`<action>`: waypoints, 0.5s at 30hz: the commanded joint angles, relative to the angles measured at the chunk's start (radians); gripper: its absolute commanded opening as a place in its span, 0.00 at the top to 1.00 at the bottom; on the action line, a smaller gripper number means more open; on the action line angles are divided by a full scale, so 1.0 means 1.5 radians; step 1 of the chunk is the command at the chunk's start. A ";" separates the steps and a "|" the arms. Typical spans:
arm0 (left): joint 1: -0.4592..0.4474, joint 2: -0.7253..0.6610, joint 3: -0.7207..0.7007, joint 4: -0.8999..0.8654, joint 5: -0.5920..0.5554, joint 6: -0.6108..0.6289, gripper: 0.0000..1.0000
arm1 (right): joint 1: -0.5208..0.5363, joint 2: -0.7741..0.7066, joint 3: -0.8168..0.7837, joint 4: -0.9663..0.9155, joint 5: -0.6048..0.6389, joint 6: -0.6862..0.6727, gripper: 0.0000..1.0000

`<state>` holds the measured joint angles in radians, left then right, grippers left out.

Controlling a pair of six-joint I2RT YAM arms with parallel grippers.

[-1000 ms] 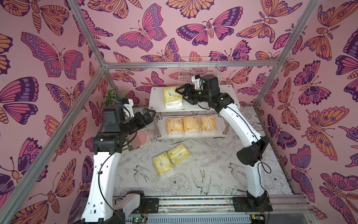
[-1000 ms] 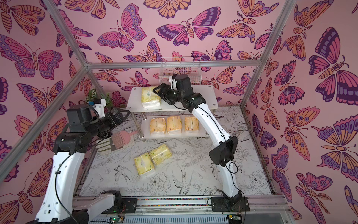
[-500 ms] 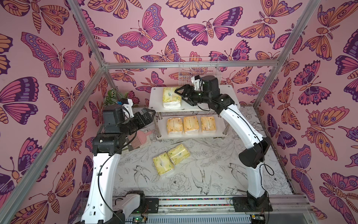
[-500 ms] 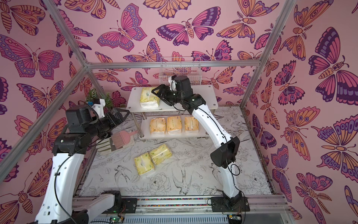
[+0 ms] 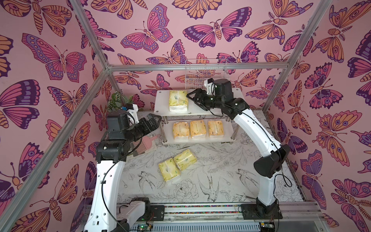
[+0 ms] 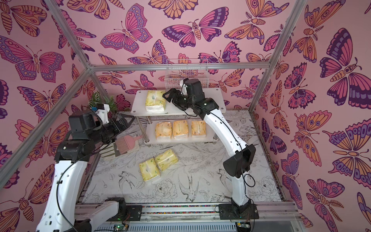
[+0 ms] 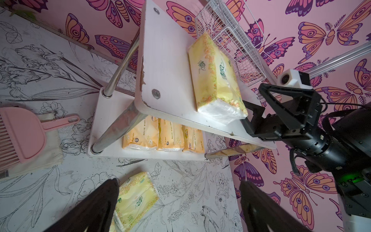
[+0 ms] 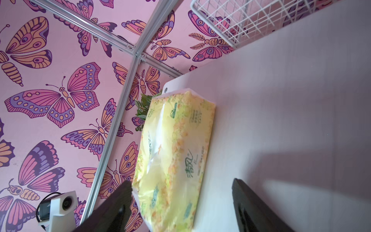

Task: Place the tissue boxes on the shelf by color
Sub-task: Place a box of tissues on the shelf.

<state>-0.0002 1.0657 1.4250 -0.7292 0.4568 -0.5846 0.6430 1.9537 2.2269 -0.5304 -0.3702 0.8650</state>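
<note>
As we look down from above, walls [image 5: 60, 64]: flat pink panels printed with large purple and orange butterflies, framed by ribbed metal bars.
Tabletop [image 5: 220, 180]: smooth white sheet covered in fine black line drawings of birds and flowers.
Arms: we see glossy white curved shells with blocky matte black joints.
Shelf [image 5: 161, 104]: two flat white rectangular boards with rounded corners, joined by shiny round chrome posts, standing at the back of the tabletop. The top board's edge is chipped near one post.
Wire basket [image 5: 205, 74]: thin white grid, just behind the shelf's top board.
Tissue packs: soft, pillow-like rectangles in crinkly glossy film with white ends. One yellow-green pack [image 5: 178, 100] lies flat on the top board. Three orange packs [image 5: 198, 129] sit side by side on the lower board. Two more yellow-green packs [image 5: 168, 171] lie touching each other on the tabletop in front of the shelf.
Right gripper [image 5: 193, 100]: black jaws spread wide over the top board, at the end of the pack there. One finger is at its corner and the other is clear, so we see no grip.
Left gripper [image 5: 155, 123]: jaws fully apart, holding nothing, in the air left of the shelf.
Brush [image 5: 144, 143]: pink plastic, ribbed, lying on a cream cloth [image 7: 50, 152].
Plant [image 5: 117, 101]: small and leafy green.
</note>
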 commanded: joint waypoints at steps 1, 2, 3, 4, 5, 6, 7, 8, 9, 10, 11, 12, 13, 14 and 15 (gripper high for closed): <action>-0.002 -0.028 -0.028 0.011 0.023 0.009 0.00 | 0.010 -0.063 -0.061 -0.023 0.007 -0.029 0.18; -0.005 -0.036 -0.038 0.012 0.023 0.009 0.00 | 0.014 -0.083 -0.086 -0.019 0.005 -0.034 0.18; -0.008 -0.047 -0.051 0.011 0.023 0.009 0.00 | 0.020 -0.105 -0.117 -0.015 0.007 -0.040 0.18; -0.012 -0.057 -0.063 0.011 0.022 0.008 0.00 | 0.025 -0.128 -0.146 -0.010 0.007 -0.043 0.18; -0.017 -0.069 -0.077 0.012 0.020 0.006 0.00 | 0.033 -0.155 -0.185 -0.002 0.008 -0.047 0.18; -0.023 -0.084 -0.093 0.011 0.016 0.005 0.00 | 0.041 -0.183 -0.227 0.009 0.014 -0.050 0.18; -0.030 -0.096 -0.105 0.011 0.011 0.003 0.00 | 0.046 -0.209 -0.266 0.018 0.020 -0.052 0.18; -0.038 -0.110 -0.120 0.010 0.007 0.004 0.00 | 0.054 -0.240 -0.311 0.031 0.028 -0.054 0.18; -0.048 -0.122 -0.137 0.010 0.003 0.003 0.00 | 0.059 -0.270 -0.349 0.046 0.038 -0.053 0.18; -0.056 -0.131 -0.153 0.009 -0.001 -0.001 0.00 | 0.065 -0.299 -0.394 0.057 0.048 -0.051 0.18; -0.065 -0.140 -0.170 0.009 -0.005 -0.003 0.00 | 0.072 -0.328 -0.439 0.067 0.059 -0.051 0.18; -0.076 -0.147 -0.189 0.010 -0.010 -0.003 0.00 | 0.078 -0.355 -0.481 0.077 0.070 -0.051 0.18; -0.088 -0.153 -0.205 0.010 -0.015 -0.003 0.00 | 0.085 -0.378 -0.519 0.085 0.081 -0.051 0.18; -0.102 -0.159 -0.224 0.010 -0.024 -0.003 0.00 | 0.092 -0.404 -0.561 0.095 0.096 -0.051 0.18; -0.117 -0.163 -0.242 0.010 -0.035 0.000 0.00 | 0.101 -0.429 -0.600 0.100 0.113 -0.051 0.18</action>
<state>-0.1352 0.8345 1.1248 -0.7246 0.4442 -0.5880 0.7689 1.3727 1.4330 -0.4255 -0.2859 0.8062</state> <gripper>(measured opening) 0.997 0.818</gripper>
